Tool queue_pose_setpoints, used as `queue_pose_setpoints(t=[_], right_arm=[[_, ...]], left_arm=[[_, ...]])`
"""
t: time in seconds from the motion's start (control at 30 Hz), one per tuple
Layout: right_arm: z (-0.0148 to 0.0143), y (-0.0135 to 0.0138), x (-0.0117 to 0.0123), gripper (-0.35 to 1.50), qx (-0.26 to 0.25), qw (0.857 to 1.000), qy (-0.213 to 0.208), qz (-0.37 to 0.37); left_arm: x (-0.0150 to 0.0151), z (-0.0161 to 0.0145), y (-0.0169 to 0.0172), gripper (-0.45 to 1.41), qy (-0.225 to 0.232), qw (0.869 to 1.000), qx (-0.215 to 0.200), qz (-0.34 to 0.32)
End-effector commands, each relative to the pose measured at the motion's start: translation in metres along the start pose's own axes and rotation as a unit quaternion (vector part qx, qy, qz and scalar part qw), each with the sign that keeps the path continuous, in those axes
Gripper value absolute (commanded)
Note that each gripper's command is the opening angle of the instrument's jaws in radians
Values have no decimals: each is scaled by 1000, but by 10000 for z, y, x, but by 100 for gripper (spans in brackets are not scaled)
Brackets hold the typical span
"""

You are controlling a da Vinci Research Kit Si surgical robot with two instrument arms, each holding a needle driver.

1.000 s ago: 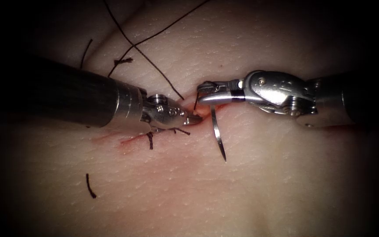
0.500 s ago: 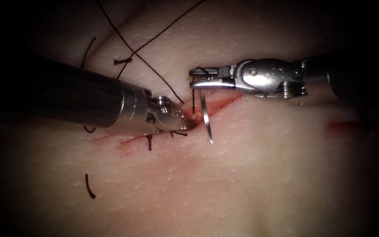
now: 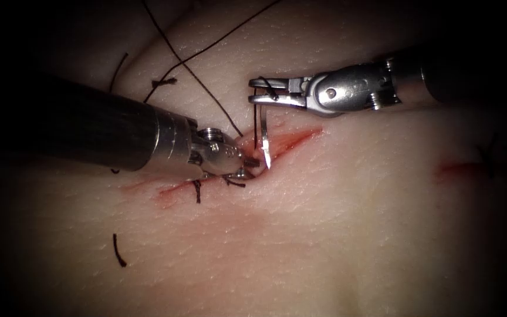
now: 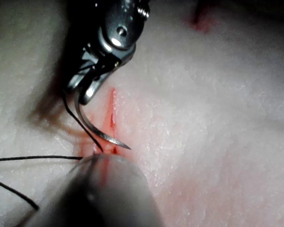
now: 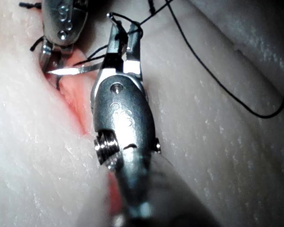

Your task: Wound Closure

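My right tool (image 3: 258, 92) is shut on the curved needle (image 3: 262, 132) near its thread end. The needle hangs free of the tissue, its tip just above the open cut (image 3: 291, 140), close beside my left tool (image 3: 246, 167). Those left jaws are open at the cut, gripping nothing. The right wrist view has the needle (image 5: 80, 70) pointing from my right tool (image 5: 123, 33) toward the left tool (image 5: 49, 61). In the left wrist view the needle (image 4: 92, 127) curves down from the right tool (image 4: 85, 90) to the cut (image 4: 112, 109). Dark thread (image 3: 206, 94) runs from the needle's end across the tissue behind.
Two dark stitches (image 3: 198, 191) cross the closed left stretch of the cut, under the left tool. A cut thread end (image 3: 118, 249) lies on the tissue in front left. A knot tail (image 3: 162, 83) sits behind. Red fluid marks the tissue at right (image 3: 459, 170).
My right tool has moved up and left with the needle. The needle tip swung from the tissue in front of the cut to the cut beside the left jaws. The left tool barely moved.
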Motion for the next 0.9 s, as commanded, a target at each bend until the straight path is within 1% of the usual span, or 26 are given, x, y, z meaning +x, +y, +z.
queue_pose_setpoints(t=[0.03, 0.13, 0.3, 0.5, 0.63, 0.77, 0.9], right_arm=[[6, -1, -6, -35, 2, 1000, 3, -9], [6, -5, -8, -35, 4, 1000, 5, -25], [8, -18, -12, -35, 5, 997, 10, -76], [8, -24, -18, -35, 4, 996, 8, -89], [9, -32, -21, -35, 4, 995, 7, -96], [8, -44, -29, -35, 10, 994, -5, -112], [4, -50, -39, -35, 9, 993, -12, -118]], left_arm=[[0, 8, 3, 41, 0, 1000, -1, 1], [0, 7, 2, 39, 1, 1000, -3, -2], [4, 5, -1, 36, 3, 1000, -10, -6], [6, -1, -3, 37, 4, 1000, -14, -9], [7, -2, -3, 44, 3, 1000, -15, -13], [5, -4, -2, 44, 3, 1000, -16, -12], [5, -4, -2, 42, 3, 1000, -16, -11]])
